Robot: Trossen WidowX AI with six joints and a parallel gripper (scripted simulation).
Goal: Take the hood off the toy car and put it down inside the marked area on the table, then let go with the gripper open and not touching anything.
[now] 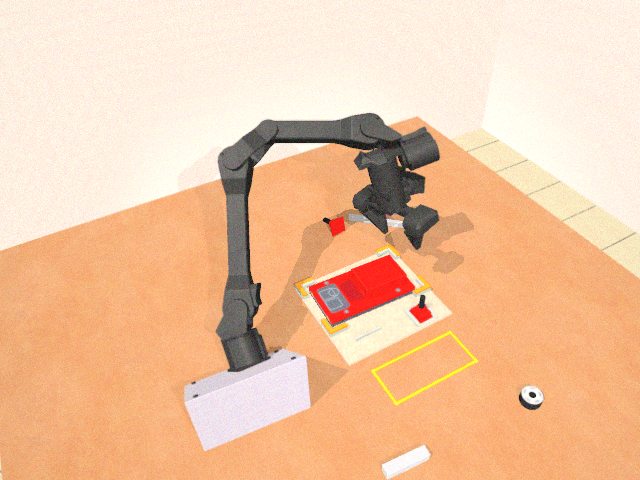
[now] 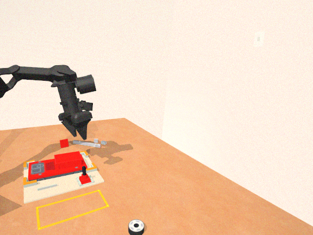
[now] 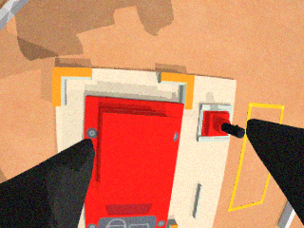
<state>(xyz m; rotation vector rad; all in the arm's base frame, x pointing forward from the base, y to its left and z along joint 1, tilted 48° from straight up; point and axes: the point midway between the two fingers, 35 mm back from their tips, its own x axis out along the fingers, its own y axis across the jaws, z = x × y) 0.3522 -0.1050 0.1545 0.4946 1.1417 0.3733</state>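
Observation:
The toy car (image 1: 374, 298) (image 2: 50, 174) (image 3: 92, 190) is red and sits between orange corner pieces on a cream board (image 1: 356, 348) (image 2: 27, 197) (image 3: 209, 85). The hood (image 1: 379, 273) (image 2: 68, 157) (image 3: 138, 152), which looks to be the raised red block, is on the car, at the end away from the grey panel. The marked area (image 1: 436, 381) (image 2: 73, 217) (image 3: 267, 104) is a yellow outline beside the board, with nothing inside. My gripper (image 1: 401, 239) (image 2: 79, 137) (image 3: 171, 137) is open and empty, pointing down above the table, clear of the car and hood.
A red piece with an upright black handle (image 1: 421, 313) (image 2: 85, 179) (image 3: 214, 123) stands on the board. Another red piece (image 1: 337, 226) (image 2: 64, 143), a pale bar (image 1: 359, 219) (image 2: 85, 144) and small cubes (image 2: 96, 140) lie behind. A wheel (image 1: 523, 395) (image 2: 131, 224) and white block (image 1: 405, 461) lie in front.

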